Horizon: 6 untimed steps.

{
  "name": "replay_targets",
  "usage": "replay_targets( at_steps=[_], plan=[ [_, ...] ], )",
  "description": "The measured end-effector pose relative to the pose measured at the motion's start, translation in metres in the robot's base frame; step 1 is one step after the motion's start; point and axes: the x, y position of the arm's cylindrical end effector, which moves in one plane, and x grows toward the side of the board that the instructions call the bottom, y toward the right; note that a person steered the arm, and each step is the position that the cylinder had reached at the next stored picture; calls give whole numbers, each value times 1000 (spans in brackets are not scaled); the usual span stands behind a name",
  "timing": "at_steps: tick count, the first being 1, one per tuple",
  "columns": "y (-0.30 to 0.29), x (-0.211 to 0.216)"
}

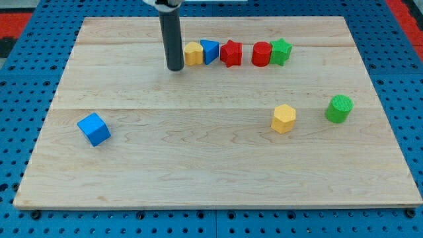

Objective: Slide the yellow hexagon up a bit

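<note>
The yellow hexagon (283,118) sits on the wooden board (211,172) at the right of centre. My tip (175,67) rests on the board near the view's top, far up and left of the hexagon. It stands just left of a yellow block (193,53), with a small gap between them.
A row near the top runs rightward from the yellow block: a blue triangular block (209,51), a red star (230,53), a red cylinder (262,54), a green star (281,51). A green cylinder (339,108) stands right of the hexagon. A blue cube (94,129) lies at the left.
</note>
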Motion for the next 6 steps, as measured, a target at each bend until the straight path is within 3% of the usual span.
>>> replay_targets(
  at_steps=[2,4,5,6],
  plan=[
    [124,99],
    [184,147],
    [223,148],
    [191,106]
  ],
)
